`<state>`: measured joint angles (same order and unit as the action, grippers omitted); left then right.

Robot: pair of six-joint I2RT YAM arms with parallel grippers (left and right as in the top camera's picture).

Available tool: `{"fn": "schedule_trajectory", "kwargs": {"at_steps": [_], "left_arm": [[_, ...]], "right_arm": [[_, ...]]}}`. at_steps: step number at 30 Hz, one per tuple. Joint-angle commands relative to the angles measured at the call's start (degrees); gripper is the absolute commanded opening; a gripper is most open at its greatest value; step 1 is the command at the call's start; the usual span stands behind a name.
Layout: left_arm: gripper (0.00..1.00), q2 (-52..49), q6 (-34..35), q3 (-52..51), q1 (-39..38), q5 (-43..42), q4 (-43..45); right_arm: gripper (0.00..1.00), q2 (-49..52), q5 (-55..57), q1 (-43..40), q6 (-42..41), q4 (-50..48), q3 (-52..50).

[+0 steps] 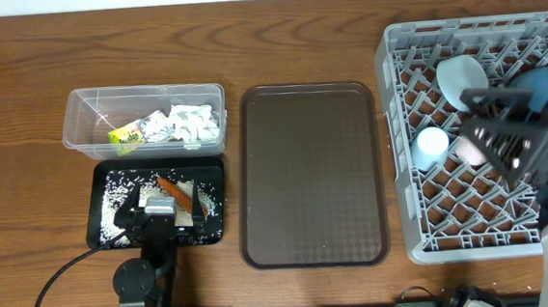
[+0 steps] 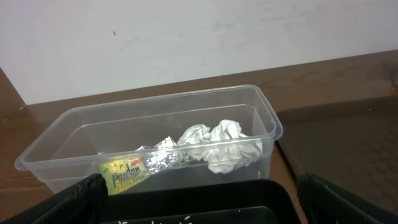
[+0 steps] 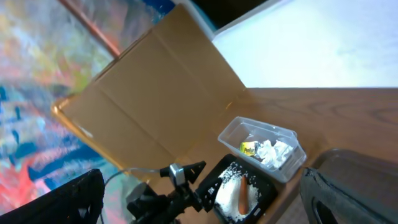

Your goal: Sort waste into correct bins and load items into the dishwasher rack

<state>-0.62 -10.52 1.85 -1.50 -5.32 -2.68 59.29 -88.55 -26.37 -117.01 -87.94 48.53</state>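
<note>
The clear tub point(image 1: 144, 119) holds crumpled white paper point(image 1: 193, 122) and a yellow-green wrapper point(image 1: 125, 135). In front of it, the black tray point(image 1: 104, 209) carries scattered rice point(image 1: 117, 189) and an orange carrot point(image 1: 170, 188). My left gripper point(image 1: 164, 197) hangs open low over this tray, facing the tub point(image 2: 149, 124), with paper point(image 2: 224, 146) and wrapper point(image 2: 126, 171) ahead. The grey dishwasher rack point(image 1: 423, 211) contains a white bowl point(image 1: 462, 77), blue plate point(image 1: 540, 86), light blue cup point(image 1: 431, 145) and pink cup point(image 1: 469, 149). My right gripper point(image 1: 480, 125) is open above the rack, holding nothing.
A large dark brown serving tray point(image 1: 311, 175) lies between the bins and the rack. In the right wrist view a cardboard panel point(image 3: 155, 93) stands beyond the table's left end. A black cable point(image 1: 56, 285) loops by the left arm's base.
</note>
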Motion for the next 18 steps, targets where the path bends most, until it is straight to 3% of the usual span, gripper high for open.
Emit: {"fn": "schedule_trajectory", "kwargs": {"at_steps": [1,7,18], "left_arm": [[1.00,0.4,0.3,-1.6,0.3,0.4,-0.9],[1.00,0.4,0.3,-1.6,0.3,0.4,-0.9],[1.00,0.4,0.3,-1.6,0.3,0.4,-0.9]], "right_arm": [[0.99,-2.9,-0.7,3.8,-0.4,-2.1,0.0],[0.99,-7.4,-0.7,12.4,-0.4,-2.1,0.0],[0.99,-12.9,-0.7,19.7,-0.4,-2.1,-1.2]]}}
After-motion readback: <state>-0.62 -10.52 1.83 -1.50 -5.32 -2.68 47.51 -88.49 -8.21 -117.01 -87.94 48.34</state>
